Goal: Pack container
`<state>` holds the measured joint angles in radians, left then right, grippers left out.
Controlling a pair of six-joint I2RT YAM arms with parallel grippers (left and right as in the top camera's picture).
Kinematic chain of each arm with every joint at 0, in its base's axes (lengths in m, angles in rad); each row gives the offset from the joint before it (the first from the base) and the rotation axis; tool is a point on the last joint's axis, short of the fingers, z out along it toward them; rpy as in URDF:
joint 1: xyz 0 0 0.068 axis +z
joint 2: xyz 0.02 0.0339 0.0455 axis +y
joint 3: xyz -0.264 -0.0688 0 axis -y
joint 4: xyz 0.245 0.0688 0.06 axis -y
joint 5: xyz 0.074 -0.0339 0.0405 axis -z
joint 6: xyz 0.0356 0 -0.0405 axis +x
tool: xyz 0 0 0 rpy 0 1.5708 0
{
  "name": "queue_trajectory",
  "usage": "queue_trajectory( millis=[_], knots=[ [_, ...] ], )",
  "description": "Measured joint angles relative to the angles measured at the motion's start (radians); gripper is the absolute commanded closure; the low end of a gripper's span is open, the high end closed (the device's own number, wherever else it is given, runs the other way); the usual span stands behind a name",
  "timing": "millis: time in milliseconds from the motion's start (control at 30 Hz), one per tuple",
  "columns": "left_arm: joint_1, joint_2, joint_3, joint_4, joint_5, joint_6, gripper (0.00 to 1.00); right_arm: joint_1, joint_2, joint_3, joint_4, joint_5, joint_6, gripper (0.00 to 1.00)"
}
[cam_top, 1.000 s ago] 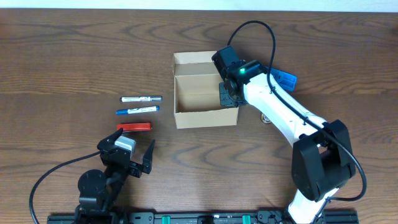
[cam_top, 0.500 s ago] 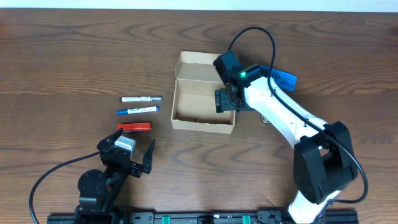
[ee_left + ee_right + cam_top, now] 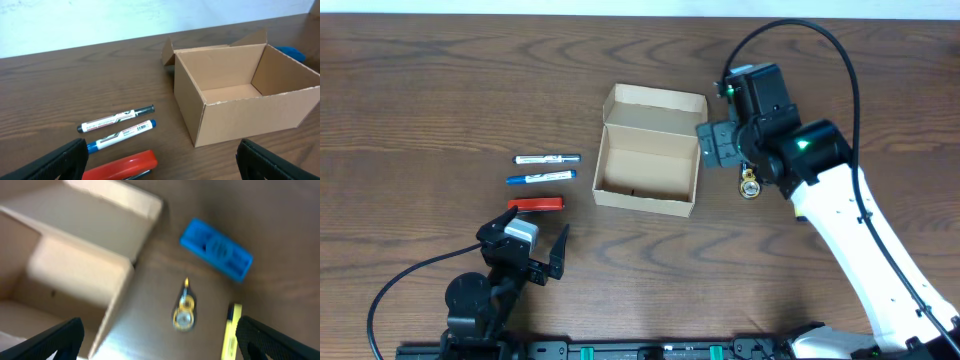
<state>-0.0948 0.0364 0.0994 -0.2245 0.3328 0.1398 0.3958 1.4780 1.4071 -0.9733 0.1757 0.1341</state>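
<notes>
The right end effector (image 3: 718, 146) has let go of the cardboard box (image 3: 645, 168) and drawn back, fingers spread wide and empty. The box, nudged away and slightly turned, sits free just to its left on the desk, ready for loading. The box's mouth faces up and its lid folds back on the far side. Its long axis runs sideways from the end effector, a little skewed.

My right arm (image 3: 850, 230) is a long white shell that ends in a black wrist block (image 3: 760, 98), with a green light (image 3: 807, 145) glowing at the joint. A thin black cable (image 3: 800, 25) loops off that wrist. My left arm (image 3: 480, 295) is all black, round at its base, with a grey metal block (image 3: 522, 232) up near the tip and a second cable (image 3: 415, 268), also black. My left fingers (image 3: 55, 162) and right fingers (image 3: 280, 340) are matt black with blunt, angular ends. A black rail (image 3: 650, 350) with green clips sits at my bases
</notes>
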Motion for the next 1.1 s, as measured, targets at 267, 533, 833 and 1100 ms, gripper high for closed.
queue_trajectory(
  millis=[267,533,833,1100],
  knots=[
    [0.0,0.0,0.0,0.0,0.0,0.0,0.04,0.004,0.128,-0.054,0.064,-0.108,0.164,0.1],
    [0.0,0.0,0.0,0.0,0.0,0.0,0.05,0.017,0.264,-0.083,0.124,-0.146,0.292,0.31],
    [0.0,0.0,0.0,0.0,0.0,0.0,0.05,0.03,0.356,-0.083,0.173,-0.15,0.314,0.61],
    [0.0,0.0,0.0,0.0,0.0,0.0,0.04,0.03,0.366,-0.083,0.195,-0.127,0.301,0.73]
  ],
)
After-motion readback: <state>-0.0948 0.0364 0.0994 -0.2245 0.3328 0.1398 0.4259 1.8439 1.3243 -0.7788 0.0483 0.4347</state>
